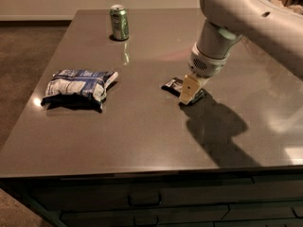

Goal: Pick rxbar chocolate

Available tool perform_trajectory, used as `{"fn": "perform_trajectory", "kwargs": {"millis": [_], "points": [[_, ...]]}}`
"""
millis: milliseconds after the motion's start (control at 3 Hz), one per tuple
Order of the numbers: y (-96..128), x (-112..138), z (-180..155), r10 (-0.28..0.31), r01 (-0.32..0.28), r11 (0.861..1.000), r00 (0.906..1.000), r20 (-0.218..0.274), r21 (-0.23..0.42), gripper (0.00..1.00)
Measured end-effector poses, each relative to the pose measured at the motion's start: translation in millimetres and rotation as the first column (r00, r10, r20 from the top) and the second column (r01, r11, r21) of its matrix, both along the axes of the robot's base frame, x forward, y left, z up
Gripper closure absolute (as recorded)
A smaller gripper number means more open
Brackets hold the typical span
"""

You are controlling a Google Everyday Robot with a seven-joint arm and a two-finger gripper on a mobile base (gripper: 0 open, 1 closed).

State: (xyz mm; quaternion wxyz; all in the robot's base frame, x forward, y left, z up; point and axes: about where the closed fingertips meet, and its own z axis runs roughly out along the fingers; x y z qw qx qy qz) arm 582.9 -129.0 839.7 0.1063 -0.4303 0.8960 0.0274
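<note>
Rxbar chocolate (173,85) lies flat on the grey table (142,141), right of the middle and well apart from the other things. Only its left end shows plainly, black and glossy with a bit of pale print. A dark sliver of wrapper also peeks out on the right side of the claw. Its middle is hidden.

Two containers stand or lie on the table. A green can (119,22) stands upright near the far edge, on the left side, with its top towards the ceiling; what is in it cannot be seen. A puffy blue-and-white bag (78,85) lies on its side near the left edge, closed, with its contents hidden. Below the front edge of the table runs a row of dark drawers (142,200), all closed.

The claw (190,97) is down at the table top, right over the middle of the bar, with its pale tip at the wrapper. It hangs from a thick white arm (246,18) that comes in from the upper right. Whether the claw is clamped on the bar or stands apart around it cannot be told from this view. The bar looks to be resting on the table.

The long axis of the bar runs across the table from left to right, a little slanted: the left end lies slightly farther back, the right end slightly nearer the front edge. A dark shadow (218,131) of the arm spreads over the table in front of the claw.
</note>
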Motion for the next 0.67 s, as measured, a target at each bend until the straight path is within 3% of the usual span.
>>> {"fn": "perform_trajectory", "kwargs": {"millis": [667], "points": [[-0.5, 2.7, -2.5, 0.001, -0.001, 1.000, 0.9998, -0.019, 0.000, 0.88]]}}
